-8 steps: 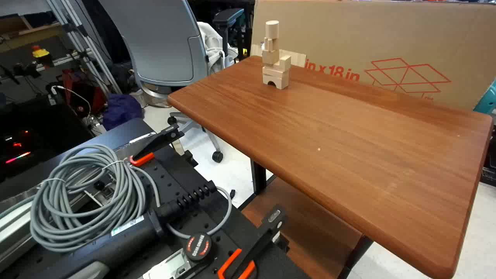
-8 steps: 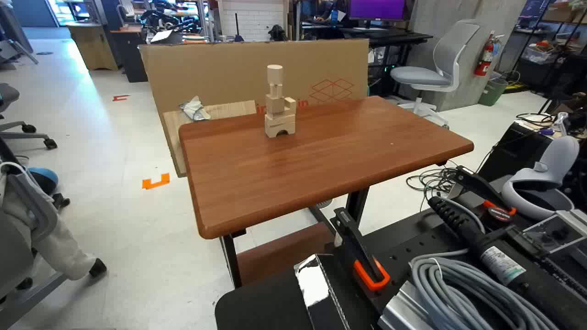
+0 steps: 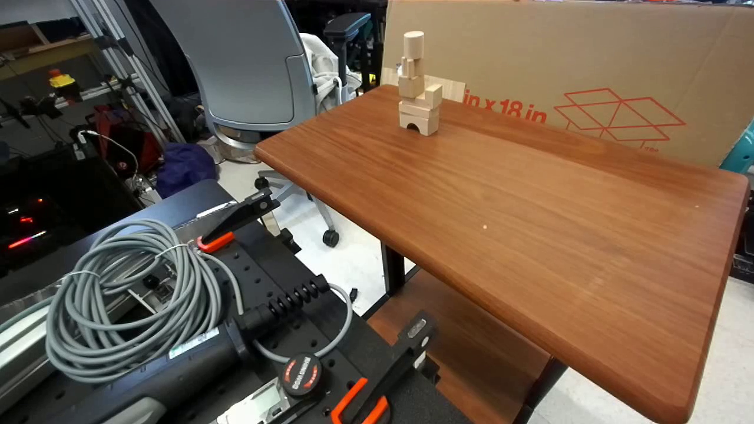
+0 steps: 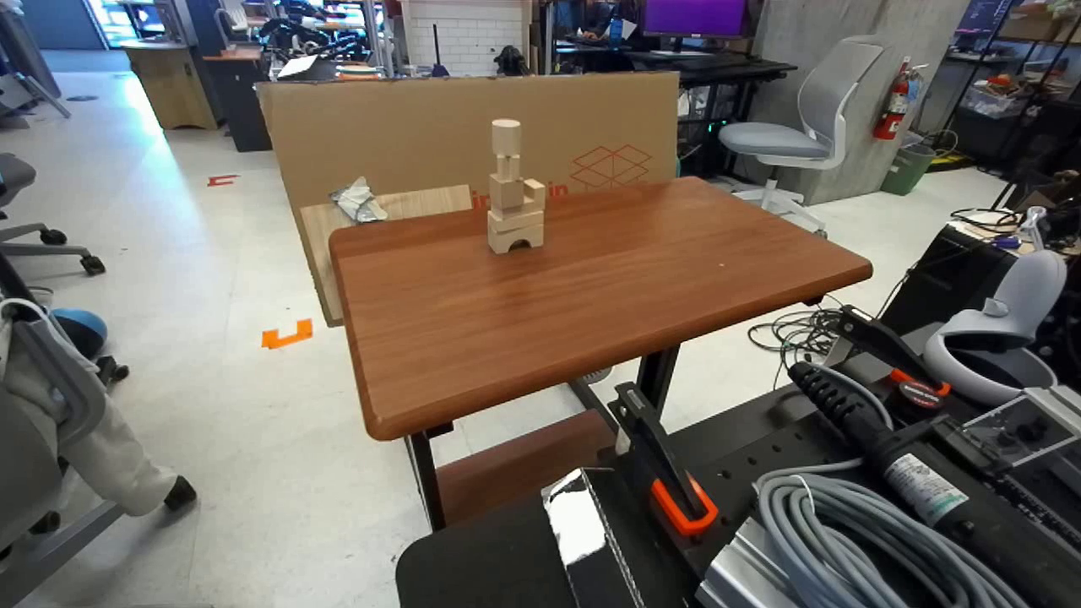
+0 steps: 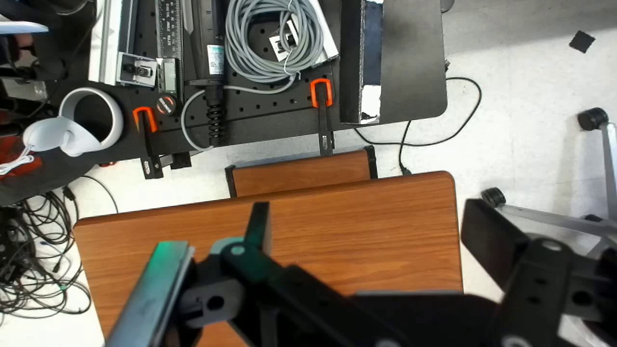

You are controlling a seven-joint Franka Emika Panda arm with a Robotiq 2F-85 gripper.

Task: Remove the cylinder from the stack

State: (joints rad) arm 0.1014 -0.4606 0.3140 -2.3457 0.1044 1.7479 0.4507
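The pale wooden cylinder (image 3: pixel 413 45) stands upright at the very top of the stack (image 3: pixel 419 121). The cylinder (image 4: pixel 506 137) and the stack (image 4: pixel 516 228) show in both exterior views. The stack has an arch block at the bottom, flat and squarish blocks above it, and thin upright pieces right under the cylinder. It stands near the back edge of the brown table (image 3: pixel 530 224). My gripper (image 5: pixel 371 231) shows only in the wrist view, with its fingers wide apart and nothing between them. It is above the table; the stack and cylinder are out of the wrist view.
A large cardboard box (image 3: pixel 618 53) stands upright behind the table, close to the stack. A grey chair (image 3: pixel 241 65) is beside the table. A black bench (image 5: pixel 409 58) with a coiled grey cable (image 5: pixel 270 72) and orange-black clamps (image 5: pixel 322 94) stands across a gap from the table.
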